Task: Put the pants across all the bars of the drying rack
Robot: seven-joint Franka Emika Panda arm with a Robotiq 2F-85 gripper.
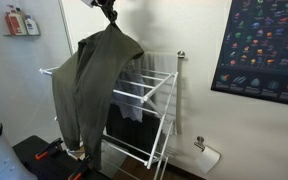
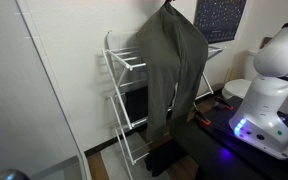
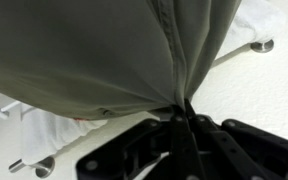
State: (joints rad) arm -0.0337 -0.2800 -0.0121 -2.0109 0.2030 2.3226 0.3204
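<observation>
Currently, in an exterior view, I am holding the pants (image 1: 89, 85) high in my gripper (image 1: 106, 8), beside the drying rack (image 1: 154, 110); they are not yet across the bars (image 1: 156, 78). In an exterior view (image 2: 174, 70) they are hanging as 1 long olive-grey drape. In the wrist view my jaws are pinching a fabric fold. Next, I judge: carry over the top, lower, spread.

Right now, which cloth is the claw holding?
The long olive-grey pants, pinched by the gripper; the small dark cloth hangs inside the drying rack.
</observation>
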